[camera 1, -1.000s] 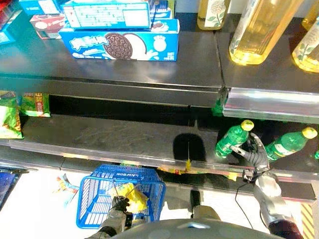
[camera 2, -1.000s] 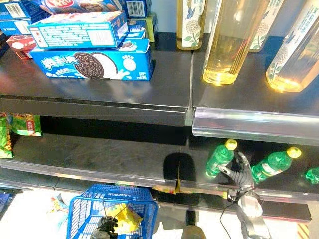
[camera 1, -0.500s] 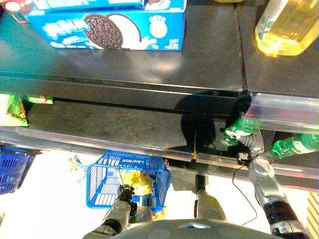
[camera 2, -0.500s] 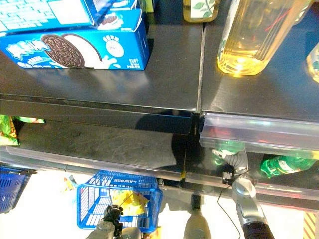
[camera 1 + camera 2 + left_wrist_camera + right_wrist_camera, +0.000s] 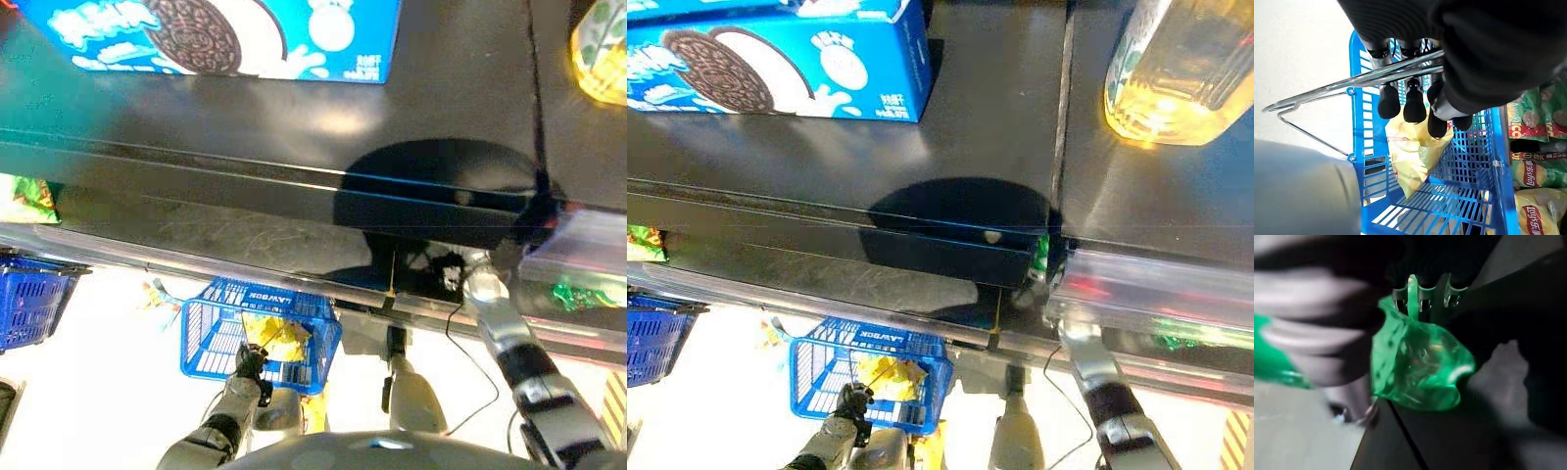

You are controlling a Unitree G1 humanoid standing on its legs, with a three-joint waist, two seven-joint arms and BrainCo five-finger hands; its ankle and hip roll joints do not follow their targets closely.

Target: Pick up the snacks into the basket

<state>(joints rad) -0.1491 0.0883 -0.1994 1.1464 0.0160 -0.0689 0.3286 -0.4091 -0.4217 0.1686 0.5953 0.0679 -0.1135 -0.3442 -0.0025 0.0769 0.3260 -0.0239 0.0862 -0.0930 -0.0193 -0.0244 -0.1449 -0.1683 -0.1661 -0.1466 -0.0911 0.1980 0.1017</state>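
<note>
A shop's dark shelves fill the upper frame above a pale floor. Lowest and nearest, at bottom centre-left, the left hand curls its fingers round the wire handle of the blue basket, hanging it low to catch goods; a yellow snack bag already lies inside. Farther up, at right, the right hand reaches under the shelf lip among the green bottles; whether its fingers grip one I cannot tell. Beyond, at top left, a blue biscuit box stands on the upper shelf.
</note>
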